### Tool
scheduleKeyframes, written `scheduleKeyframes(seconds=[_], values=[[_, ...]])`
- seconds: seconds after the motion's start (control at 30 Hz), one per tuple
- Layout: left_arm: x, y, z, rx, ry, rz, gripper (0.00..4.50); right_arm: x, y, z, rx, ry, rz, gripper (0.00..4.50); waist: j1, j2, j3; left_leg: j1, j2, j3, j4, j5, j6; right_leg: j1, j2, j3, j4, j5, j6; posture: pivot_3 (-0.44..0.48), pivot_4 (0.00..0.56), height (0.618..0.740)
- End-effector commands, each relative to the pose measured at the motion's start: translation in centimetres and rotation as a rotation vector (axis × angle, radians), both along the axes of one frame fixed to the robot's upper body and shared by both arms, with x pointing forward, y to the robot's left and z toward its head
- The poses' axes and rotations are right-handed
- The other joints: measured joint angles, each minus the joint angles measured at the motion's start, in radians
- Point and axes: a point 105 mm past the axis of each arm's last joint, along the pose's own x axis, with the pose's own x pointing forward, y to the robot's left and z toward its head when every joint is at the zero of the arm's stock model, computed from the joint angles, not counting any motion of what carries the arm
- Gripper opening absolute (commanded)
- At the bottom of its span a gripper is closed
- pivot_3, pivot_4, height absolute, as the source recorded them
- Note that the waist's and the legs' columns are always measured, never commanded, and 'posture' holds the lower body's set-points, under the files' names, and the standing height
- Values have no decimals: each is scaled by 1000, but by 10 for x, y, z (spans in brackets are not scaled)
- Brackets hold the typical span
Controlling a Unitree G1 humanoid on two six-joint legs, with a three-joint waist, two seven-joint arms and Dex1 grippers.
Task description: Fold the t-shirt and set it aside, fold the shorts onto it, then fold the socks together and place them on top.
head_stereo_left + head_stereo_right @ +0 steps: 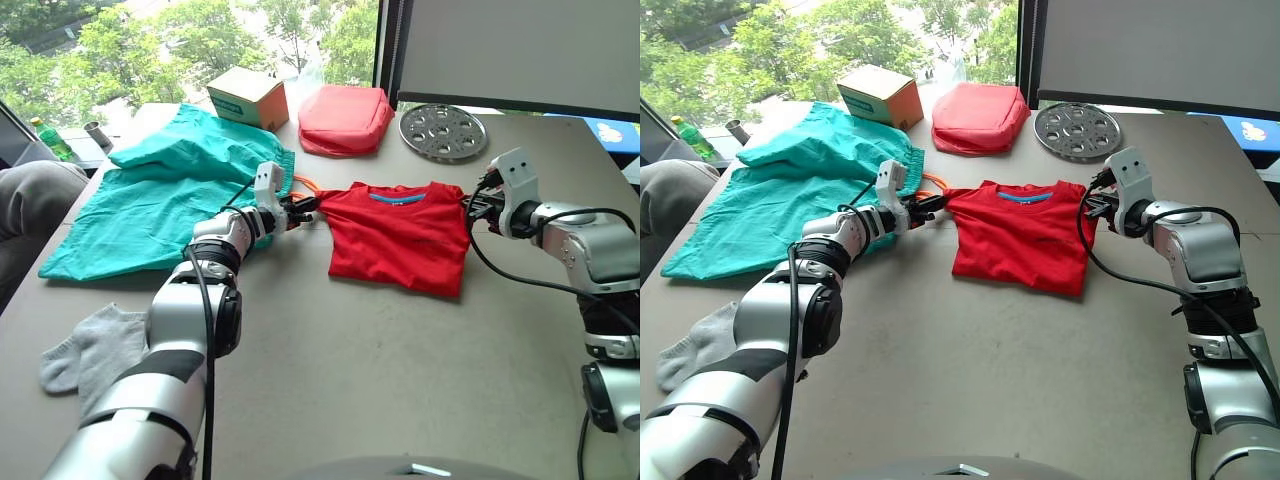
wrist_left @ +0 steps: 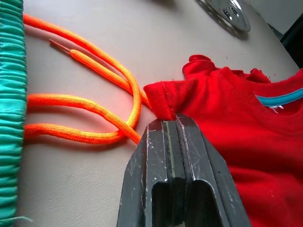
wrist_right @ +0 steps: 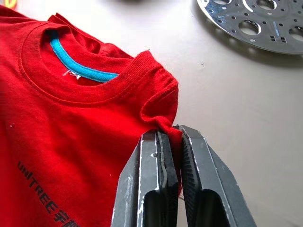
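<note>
The red t-shirt [image 1: 400, 235] lies flat in the middle of the table, collar toward the far side. My left gripper [image 1: 305, 207] is shut on its left shoulder corner, pinching red cloth [image 2: 163, 101]. At the right shoulder corner my right gripper [image 1: 478, 203] is shut on the cloth [image 3: 161, 106] too. The teal shorts [image 1: 160, 190] lie spread to the left, their orange drawstring [image 2: 94, 97] looping on the table beside my left gripper. A grey sock [image 1: 90, 350] lies near the table's front left edge, partly behind my left arm.
At the table's far side stand a cardboard box [image 1: 248, 97], a puffy salmon-red pouch [image 1: 345, 118] and a round perforated metal plate [image 1: 443, 131]. A person's grey-clad knee [image 1: 35, 195] shows at the left edge. Bare tabletop [image 1: 400, 370] stretches in front of the shirt.
</note>
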Motion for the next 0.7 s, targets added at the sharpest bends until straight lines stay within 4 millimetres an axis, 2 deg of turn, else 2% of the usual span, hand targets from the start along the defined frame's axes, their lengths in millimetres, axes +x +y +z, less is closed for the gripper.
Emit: scheduleKeyframes(seconds=[0.03, 0.23, 0.3, 0.5, 0.67, 0.7], values=[[1, -10, 37, -107, -137, -90, 22, 4, -1, 17, 12, -65, -4, 59, 0, 0, 0, 0, 0, 0, 0, 0, 0, 0, 0, 0, 0, 0, 0, 0, 150, 739], [-9, -35, 66, -241, -213, -258, 22, 6, 11, 18, 56, -100, 51, 59, 0, 0, 0, 0, 0, -1, 0, 0, 0, 0, 0, 0, 1, 0, 1, 0, 150, 739], [-6, -37, 69, -240, -220, -236, 22, 7, 14, 18, 67, -105, 55, 59, -1, 0, 0, 0, 0, -1, 0, 0, 0, 0, 0, 1, 1, 0, 1, 0, 150, 739], [14, -12, 43, -20, -187, 14, 22, 23, 1, 5, 14, -85, -55, 59, -11, 0, 0, 1, 0, 0, 0, 0, 0, 0, 0, 3, 1, 0, 0, 0, 150, 739], [13, -10, 34, 23, -177, 18, 22, 25, -5, -7, -3, -39, -73, 59, -11, 0, 0, 1, 0, 0, 0, 0, 0, 0, 0, 3, 1, 0, 0, 0, 150, 739], [13, -9, 33, 3, -163, 23, 0, 24, -5, -6, -6, -43, -67, 374, -12, 0, 0, 1, 0, 0, 0, 0, 0, 0, 0, 3, 1, 0, 0, 0, 150, 739]])
